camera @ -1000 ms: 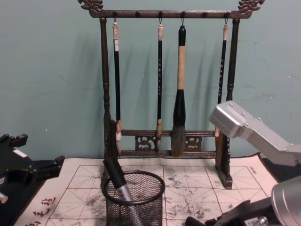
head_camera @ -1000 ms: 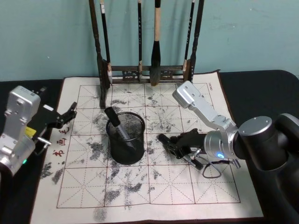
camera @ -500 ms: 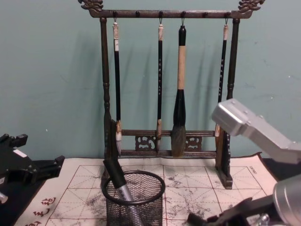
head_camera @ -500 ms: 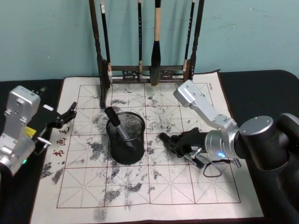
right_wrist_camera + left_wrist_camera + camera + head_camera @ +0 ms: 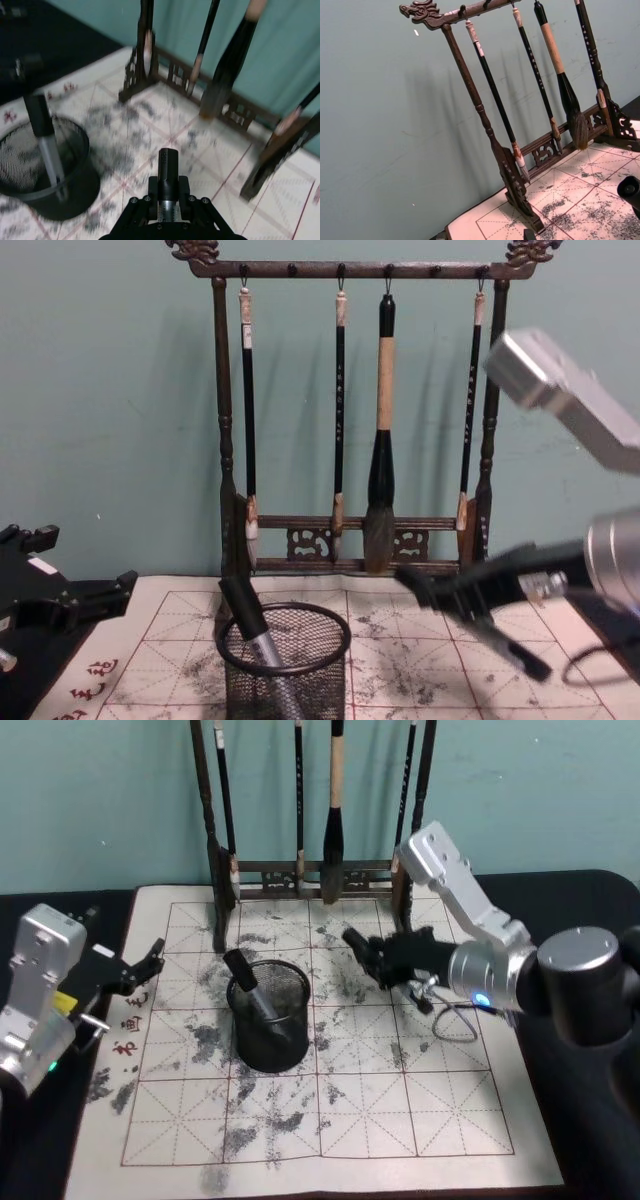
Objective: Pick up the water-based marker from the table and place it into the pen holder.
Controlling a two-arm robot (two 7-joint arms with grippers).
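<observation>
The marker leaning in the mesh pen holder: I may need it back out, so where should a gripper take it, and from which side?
Grip the leaning marker by its black cap, the part clear of the pen holder rim, coming from above, tilted along its lean; mesh walls block the sides. The right gripper is shut on another marker; the left gripper sits parked at left.

This is a calligraphy practice station on a black-covered table (image 5: 585, 890) against a plain teal wall (image 5: 100, 390). Beneath the right pincer (image 5: 385, 958), which grips a water-based marker (image 5: 168, 167), lies a grid-ruled practice mat (image 5: 380, 1110) blotched with ink. Beyond the pincer stands a carved wooden brush rack (image 5: 222, 440) hung with brushes (image 5: 380, 490), and to its left sits a mesh pen holder (image 5: 270, 1030).
</observation>
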